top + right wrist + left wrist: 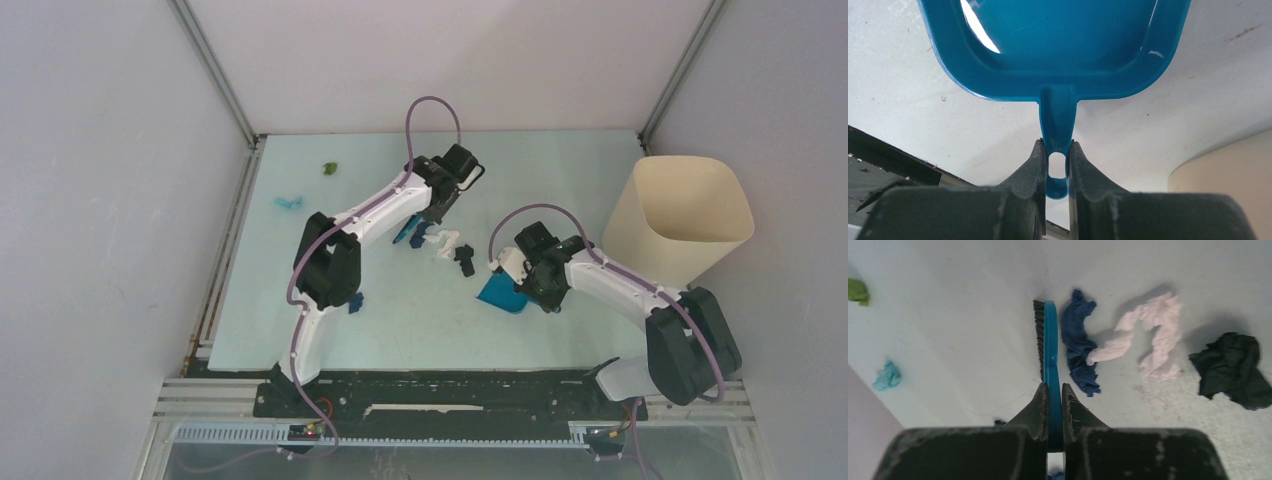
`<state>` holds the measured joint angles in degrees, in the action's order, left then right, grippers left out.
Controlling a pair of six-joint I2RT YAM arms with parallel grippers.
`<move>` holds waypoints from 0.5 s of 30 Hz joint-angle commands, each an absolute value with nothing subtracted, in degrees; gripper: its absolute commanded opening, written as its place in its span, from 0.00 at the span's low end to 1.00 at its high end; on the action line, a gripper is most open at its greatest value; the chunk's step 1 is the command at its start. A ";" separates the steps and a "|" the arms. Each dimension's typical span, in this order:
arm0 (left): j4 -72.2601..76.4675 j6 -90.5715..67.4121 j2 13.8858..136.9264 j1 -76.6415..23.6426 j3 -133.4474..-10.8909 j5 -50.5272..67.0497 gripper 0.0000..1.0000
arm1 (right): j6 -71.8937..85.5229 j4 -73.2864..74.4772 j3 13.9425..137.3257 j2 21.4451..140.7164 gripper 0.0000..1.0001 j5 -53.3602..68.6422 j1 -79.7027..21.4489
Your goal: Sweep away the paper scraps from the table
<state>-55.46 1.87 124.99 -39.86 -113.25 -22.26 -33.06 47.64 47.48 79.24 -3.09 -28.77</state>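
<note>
Left end effector point(1053, 390) clamps brush point(1050, 340) | right end effector point(1057, 150) clamps dustpan point(1058, 50) | keep bristles on surface point(420, 330), drive paper scraps point(1153, 335) into dustpan.

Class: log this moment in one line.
left gripper: shut on brush | right gripper: shut on dustpan | paper scraps: on table, unswept

Counted seven paper scraps point(445, 240): green point(857, 291), cyan point(887, 376), navy point(1078, 345), blue point(355, 301), white point(1154, 335), two black point(1233, 371). Also there were one brush point(1050, 340), one dustpan point(1058, 45), one bin point(680, 215), two arms point(330, 262).
</note>
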 commanded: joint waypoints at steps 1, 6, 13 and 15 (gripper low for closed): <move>-52.14 -2.03 122.29 -40.77 -111.19 -10.81 0.00 | -32.30 44.84 49.22 81.20 0.12 -2.78 -29.95; -50.46 -6.02 119.22 -44.37 -108.39 -3.90 0.00 | -32.20 43.90 49.77 82.43 0.12 -2.76 -29.97; -48.43 -8.95 117.32 -50.17 -107.35 -0.61 0.00 | -31.78 43.11 49.75 83.07 0.12 -2.32 -29.97; -48.28 -10.02 116.71 -51.34 -108.00 -0.47 0.00 | -31.67 43.02 49.75 83.06 0.12 -2.09 -29.97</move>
